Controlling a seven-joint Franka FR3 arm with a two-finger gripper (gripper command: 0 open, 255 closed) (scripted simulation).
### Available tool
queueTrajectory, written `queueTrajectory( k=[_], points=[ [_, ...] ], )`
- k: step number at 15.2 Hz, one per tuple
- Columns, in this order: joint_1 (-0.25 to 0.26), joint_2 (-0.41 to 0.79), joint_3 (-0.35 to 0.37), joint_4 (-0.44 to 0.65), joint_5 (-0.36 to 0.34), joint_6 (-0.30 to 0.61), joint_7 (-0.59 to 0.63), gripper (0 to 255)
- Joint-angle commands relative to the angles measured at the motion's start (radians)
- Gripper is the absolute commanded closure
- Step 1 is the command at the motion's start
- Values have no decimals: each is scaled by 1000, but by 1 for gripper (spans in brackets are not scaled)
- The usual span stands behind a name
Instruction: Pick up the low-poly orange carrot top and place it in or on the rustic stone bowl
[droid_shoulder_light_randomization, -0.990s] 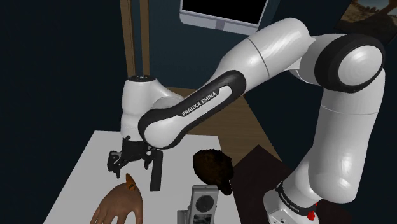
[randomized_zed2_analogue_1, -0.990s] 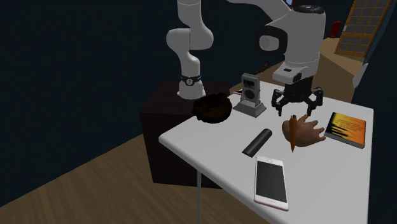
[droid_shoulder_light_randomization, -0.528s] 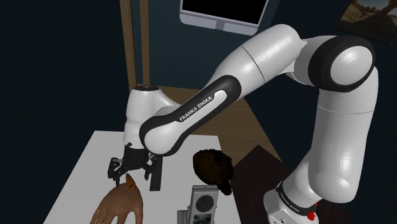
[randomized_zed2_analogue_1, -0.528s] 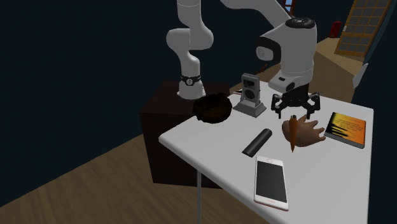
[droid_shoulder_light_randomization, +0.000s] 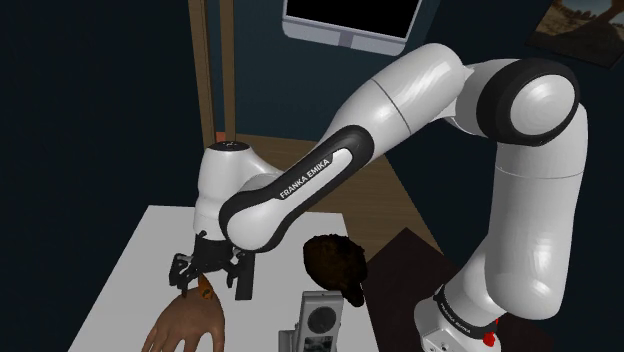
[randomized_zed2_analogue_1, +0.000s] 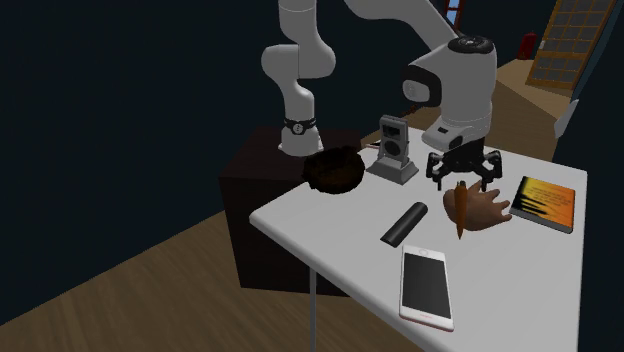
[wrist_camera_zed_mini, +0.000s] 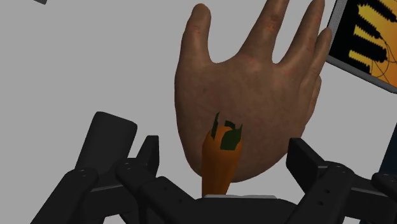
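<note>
a: what colours are on the low-poly orange carrot (wrist_camera_zed_mini: 219, 168)?
b: orange body, dark green flecks at the leafy end. behind it lies a brown model hand (wrist_camera_zed_mini: 254, 83), skin-toned with faint reddish knuckles.
a: and the flat yellow-orange book (wrist_camera_zed_mini: 368, 35)?
b: black stripes and thin black lines across the cover.
a: the rest?
b: plain white table (randomized_zed2_analogue_1: 530, 290), rough dark brown bowl (randomized_zed2_analogue_1: 334, 168), short black cylinder (randomized_zed2_analogue_1: 404, 222), slim white phone (randomized_zed2_analogue_1: 427, 287) with a dark screen.
a: the robot?
b: all-black gripper (randomized_zed2_analogue_1: 464, 172) on a white arm (droid_shoulder_light_randomization: 420, 90) with dark joints.
</note>
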Motion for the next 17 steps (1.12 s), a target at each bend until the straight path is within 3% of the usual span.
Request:
queueTrajectory(
  k=[1,2,11,17],
  points=[
    [0,0,0,0,0,0,0,0],
    [0,0,0,0,0,0,0,255],
    [0,0,0,0,0,0,0,255],
    [-24,-60,27,9,31,-64,-5,255]
  ],
)
